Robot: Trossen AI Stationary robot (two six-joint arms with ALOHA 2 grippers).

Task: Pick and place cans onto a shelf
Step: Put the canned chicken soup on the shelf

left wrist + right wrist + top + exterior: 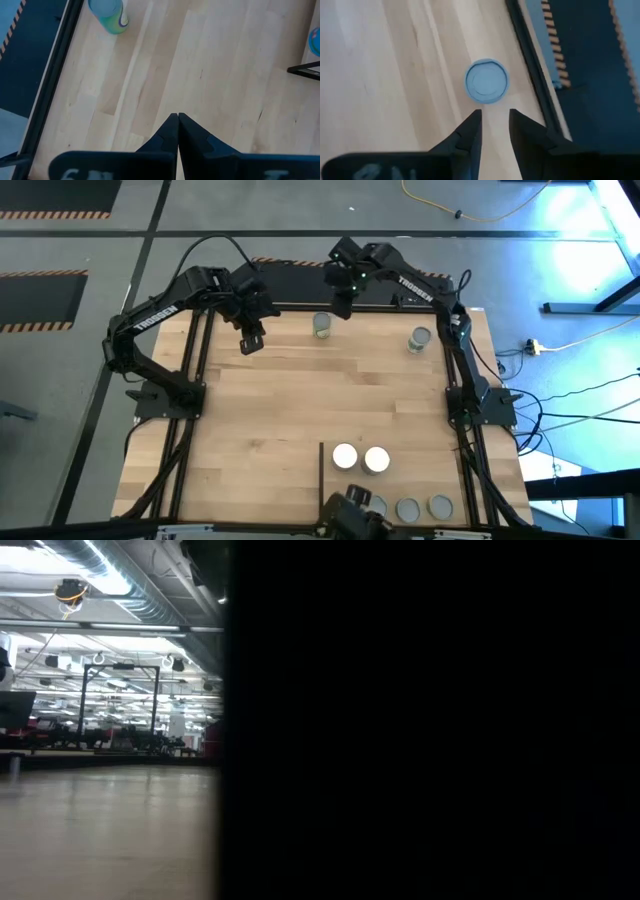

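Right gripper (pixel 495 125), fingers slightly apart, hangs above a can (pixel 486 81) near the table's far edge. Can looks rigid, light, smooth-sided; best gripped across its side wall. Left gripper (pixel 178 125) pressed together, idle.

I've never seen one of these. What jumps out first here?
Two dark robot arms reach over a light wooden table. The right gripper, jaws open, hangs above a round blue-topped can at the far edge. Two white-topped cans stand near a thin black divider bar.
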